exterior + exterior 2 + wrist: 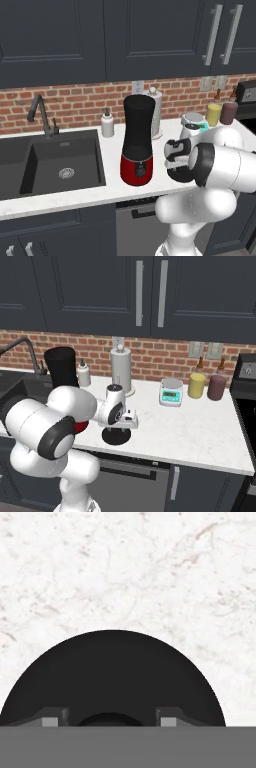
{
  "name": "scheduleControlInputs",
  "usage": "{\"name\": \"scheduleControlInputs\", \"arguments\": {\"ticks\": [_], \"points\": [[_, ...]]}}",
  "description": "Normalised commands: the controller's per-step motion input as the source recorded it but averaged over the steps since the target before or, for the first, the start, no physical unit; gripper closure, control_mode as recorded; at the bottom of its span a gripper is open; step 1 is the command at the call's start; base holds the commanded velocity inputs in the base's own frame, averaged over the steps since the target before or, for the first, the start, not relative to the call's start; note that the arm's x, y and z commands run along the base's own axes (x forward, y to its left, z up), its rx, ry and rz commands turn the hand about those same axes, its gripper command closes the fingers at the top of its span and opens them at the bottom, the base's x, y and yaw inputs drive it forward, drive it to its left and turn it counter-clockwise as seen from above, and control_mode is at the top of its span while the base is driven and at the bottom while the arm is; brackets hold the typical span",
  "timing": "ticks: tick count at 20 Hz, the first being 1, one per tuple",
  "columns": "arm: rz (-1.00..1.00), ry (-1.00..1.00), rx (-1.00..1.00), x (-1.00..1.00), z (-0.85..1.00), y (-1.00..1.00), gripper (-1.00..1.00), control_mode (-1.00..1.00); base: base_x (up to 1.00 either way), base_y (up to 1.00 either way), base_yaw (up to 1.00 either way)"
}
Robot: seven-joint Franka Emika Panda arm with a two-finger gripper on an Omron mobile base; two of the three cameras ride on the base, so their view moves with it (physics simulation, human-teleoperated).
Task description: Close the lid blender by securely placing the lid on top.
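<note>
The blender (pixel 137 145), a tall black jar on a glossy red base, stands uncovered on the white counter right of the sink; its jar (pixel 61 368) also rises behind my arm. The lid (pixel 116 437), a flat black disc, lies on the counter to the blender's right. My gripper (pixel 119 431) points straight down just above it. Seen from the hand, the lid (pixel 112 672) is close below, and the gripper (pixel 109 718) is open, with its fingertips (pixel 50 718) on either side of the raised centre knob and a gap on each side.
A sink (pixel 60 160) with a faucet (pixel 42 115) lies left of the blender. Along the brick wall stand a soap dispenser (pixel 107 124), a paper towel roll (pixel 121 373), a kitchen scale (pixel 171 391), a yellow jar (pixel 197 385) and a maroon jar (pixel 216 387).
</note>
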Motion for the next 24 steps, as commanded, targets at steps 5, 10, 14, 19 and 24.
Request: {"name": "scheduleControlInputs", "arguments": {"ticks": [5, 10, 14, 19, 24], "points": [[0.00, 0.00, 0.00, 0.00, 0.00, 0.00, 1.00, -1.00, 0.00, 0.00, 0.00], [0.00, 0.00, 0.00, 0.00, 0.00, 0.00, 1.00, -1.00, 0.00, 0.00, 0.00], [0.00, 0.00, 0.00, 0.00, 0.00, 0.00, 1.00, -1.00, 0.00, 0.00, 0.00], [0.00, -0.02, 0.00, -0.09, 0.05, 0.00, 1.00, -1.00, 0.00, 0.00, 0.00], [0.00, -0.08, 0.00, -0.17, 0.30, 0.00, 1.00, -1.00, 0.00, 0.00, 0.00]]}}
